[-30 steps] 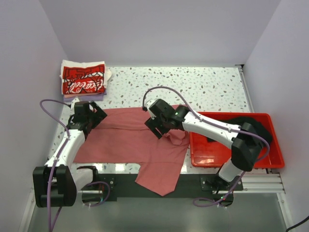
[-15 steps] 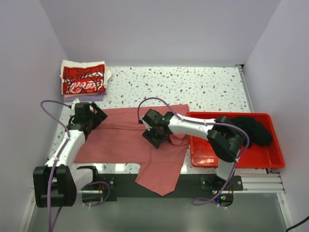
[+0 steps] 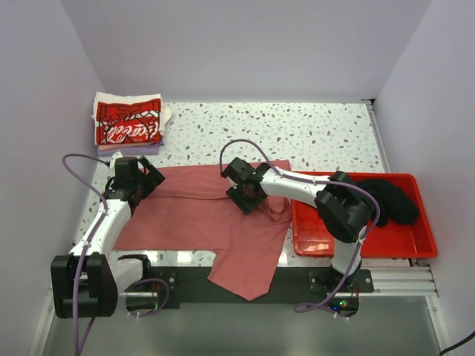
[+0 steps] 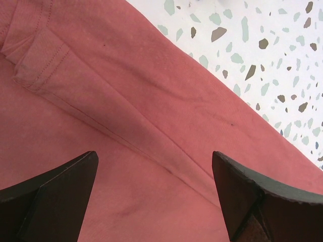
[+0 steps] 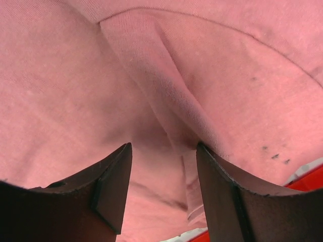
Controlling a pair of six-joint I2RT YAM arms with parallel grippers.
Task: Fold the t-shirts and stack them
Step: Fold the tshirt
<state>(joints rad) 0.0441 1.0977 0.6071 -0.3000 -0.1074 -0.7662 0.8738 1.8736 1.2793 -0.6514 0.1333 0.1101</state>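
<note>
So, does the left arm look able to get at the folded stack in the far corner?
Probably yes: the left hand is open over the red shirt's far edge, and nothing stands between it and the folded stack just beyond.

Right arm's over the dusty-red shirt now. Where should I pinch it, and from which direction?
Pinch the raised ridge of cloth between the jaws of the right gripper, coming straight down from above. Elsewhere the dusty-red shirt lies mostly flat on the table, offering little to bite. This ridge looks lifted and runs through the gap, so the jaws should close across it.
</note>
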